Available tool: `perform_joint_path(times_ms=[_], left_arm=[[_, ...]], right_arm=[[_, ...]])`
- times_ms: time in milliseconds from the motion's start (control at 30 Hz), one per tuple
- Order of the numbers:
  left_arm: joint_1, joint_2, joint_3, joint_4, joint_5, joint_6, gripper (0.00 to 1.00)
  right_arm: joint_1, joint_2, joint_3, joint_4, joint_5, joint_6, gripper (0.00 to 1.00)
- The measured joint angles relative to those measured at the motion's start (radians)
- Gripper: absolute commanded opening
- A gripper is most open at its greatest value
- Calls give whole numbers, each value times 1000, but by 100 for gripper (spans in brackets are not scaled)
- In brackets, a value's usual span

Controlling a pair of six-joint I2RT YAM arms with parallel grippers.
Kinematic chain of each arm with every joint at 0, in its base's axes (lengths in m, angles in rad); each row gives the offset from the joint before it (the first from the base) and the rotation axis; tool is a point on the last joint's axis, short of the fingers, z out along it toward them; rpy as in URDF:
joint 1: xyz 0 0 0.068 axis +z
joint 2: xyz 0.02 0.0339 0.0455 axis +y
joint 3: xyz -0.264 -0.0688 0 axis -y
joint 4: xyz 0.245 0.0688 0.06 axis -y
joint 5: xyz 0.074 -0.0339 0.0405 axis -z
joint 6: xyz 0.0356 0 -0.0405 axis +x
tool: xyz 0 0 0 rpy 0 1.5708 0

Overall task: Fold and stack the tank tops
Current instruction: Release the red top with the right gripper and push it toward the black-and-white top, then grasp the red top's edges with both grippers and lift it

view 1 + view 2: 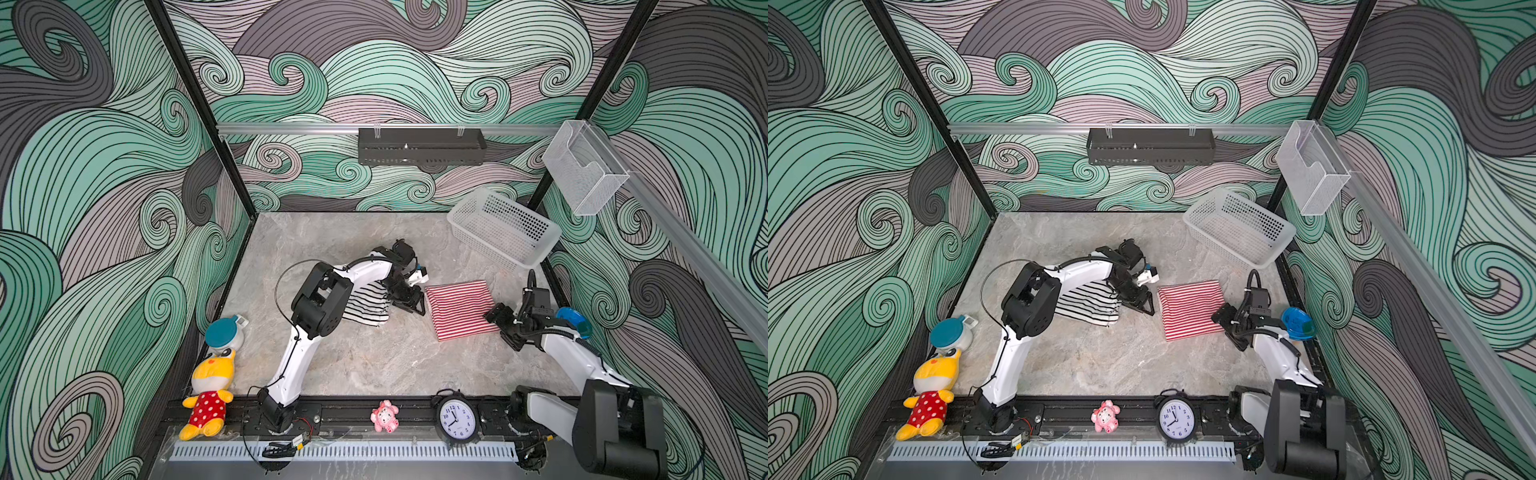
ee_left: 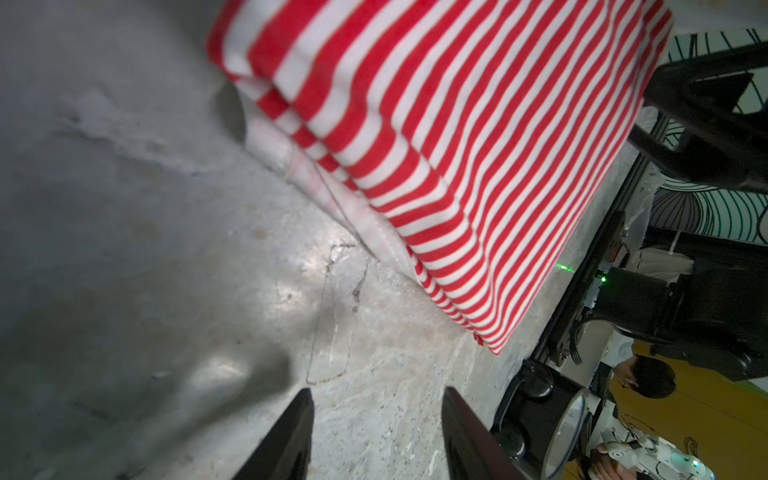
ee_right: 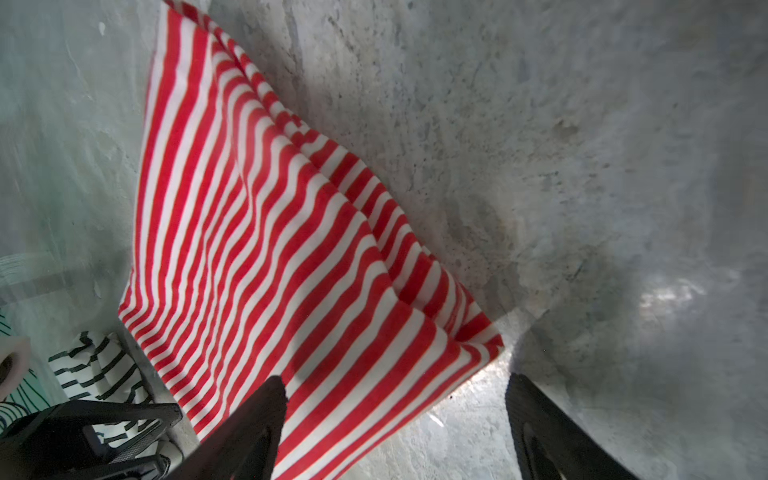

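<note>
The red-and-white tank top (image 1: 459, 309) (image 1: 1190, 309) lies folded into a flat rectangle on the right half of the grey marble table (image 1: 365, 365). Left of it, the black-and-white tank top (image 1: 365, 305) (image 1: 1088, 307) lies flat, partly hidden under my left arm. My left gripper (image 1: 411, 303) (image 2: 378, 395) hangs open over bare table between the two tops, holding nothing. At the red top's near right corner (image 3: 478, 345), my right gripper (image 1: 503, 328) (image 3: 395, 380) stands wide open, one finger (image 3: 266, 411) above the cloth, nothing gripped. The black-striped top (image 3: 99, 365) shows beyond.
A white mesh basket (image 1: 505, 230) sits at the back right and a blue dish (image 1: 575, 322) by the right wall. Along the front rail stand an alarm clock (image 1: 455, 419), a pink toy (image 1: 384, 415) and a yellow plush (image 1: 208, 395); a blue-capped toy (image 1: 226, 334) is behind it.
</note>
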Motion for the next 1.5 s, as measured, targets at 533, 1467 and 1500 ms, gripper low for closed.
perform_joint_path(times_ms=[533,1467,1500], left_arm=[[82,10,31,1,-21,-39,53],[108,124,157,26,38,-149,53],[108,124,163,31,24,-152,53]], right_arm=[[350,107,40,112,93,117,83],[187,78,31,67,42,117,73],[187,93,24,90,27,122,71]])
